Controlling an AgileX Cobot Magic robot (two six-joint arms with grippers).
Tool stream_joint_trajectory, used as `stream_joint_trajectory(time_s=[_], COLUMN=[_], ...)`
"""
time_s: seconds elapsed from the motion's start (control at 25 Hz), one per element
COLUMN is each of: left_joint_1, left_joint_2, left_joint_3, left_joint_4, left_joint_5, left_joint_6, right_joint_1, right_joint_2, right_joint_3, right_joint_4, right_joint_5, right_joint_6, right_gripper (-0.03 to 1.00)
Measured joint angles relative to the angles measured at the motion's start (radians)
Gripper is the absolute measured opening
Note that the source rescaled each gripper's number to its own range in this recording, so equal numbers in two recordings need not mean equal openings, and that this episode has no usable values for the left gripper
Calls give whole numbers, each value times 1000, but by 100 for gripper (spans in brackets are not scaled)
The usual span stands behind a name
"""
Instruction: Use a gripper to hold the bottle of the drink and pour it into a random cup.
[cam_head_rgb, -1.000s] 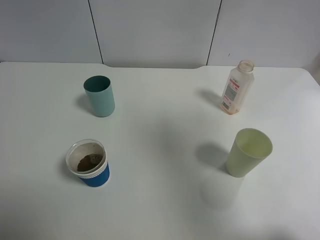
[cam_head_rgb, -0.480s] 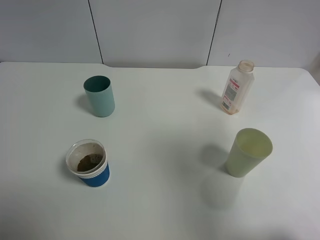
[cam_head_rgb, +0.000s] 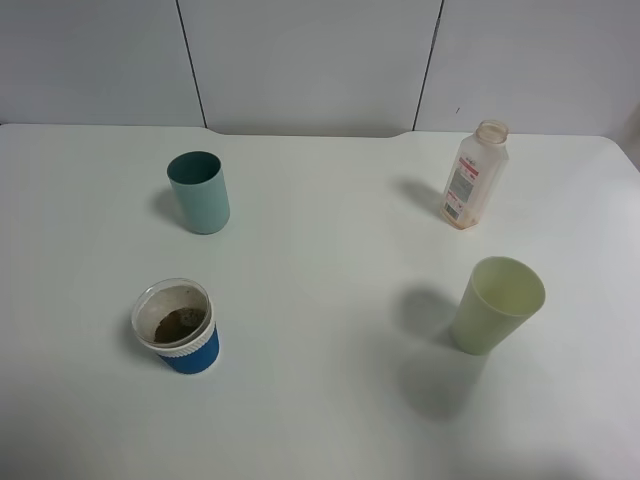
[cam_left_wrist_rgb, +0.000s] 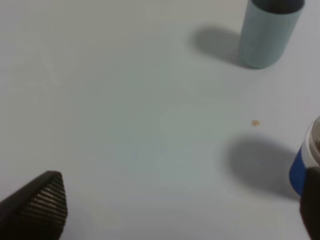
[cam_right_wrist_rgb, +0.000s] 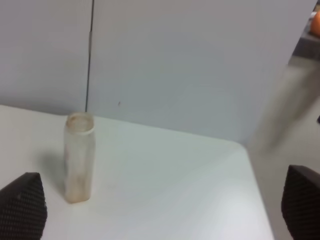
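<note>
On the white table (cam_head_rgb: 320, 300), going from its left side to its right: the teal tumbler (cam_head_rgb: 199, 191) stands toward the far left, and the cup (cam_head_rgb: 176, 326) with the blue base and brown-stained inside sits nearer the front left edge. The left gripper (cam_left_wrist_rgb: 175, 210) hangs over bare table just beside that cup, fingers spread, grasping nothing. Past the middle, the pale yellow-green cup (cam_head_rgb: 495, 304) stands at the right. The bottle of the drink (cam_head_rgb: 475, 175) is upright near the far right corner, uncapped. The right gripper (cam_right_wrist_rgb: 160, 205) faces it from a distance, its 2 fingers released wide. The reach should stay level, straddle the squarish body below the neck, and close squarely so little spills.
</note>
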Motion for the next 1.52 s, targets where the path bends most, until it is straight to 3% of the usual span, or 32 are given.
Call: stream_joint_trajectory(time_s=[0.16, 0.36, 0.72, 1.52], left_joint_1=[0, 0, 0, 0], left_joint_2=[0, 0, 0, 0], left_joint_3=[0, 0, 0, 0], left_joint_4=[0, 0, 0, 0], left_joint_5=[0, 0, 0, 0], left_joint_6=[0, 0, 0, 0], right_joint_1=[0, 0, 0, 0], right_joint_2=[-61, -68, -68, -68], right_joint_3=[46, 47, 52, 82], right_joint_4=[64, 151, 245, 222], right_joint_5=[33, 166, 331, 306], right_joint_6=[-45, -124, -120, -8], right_gripper=[100, 100, 100, 100])
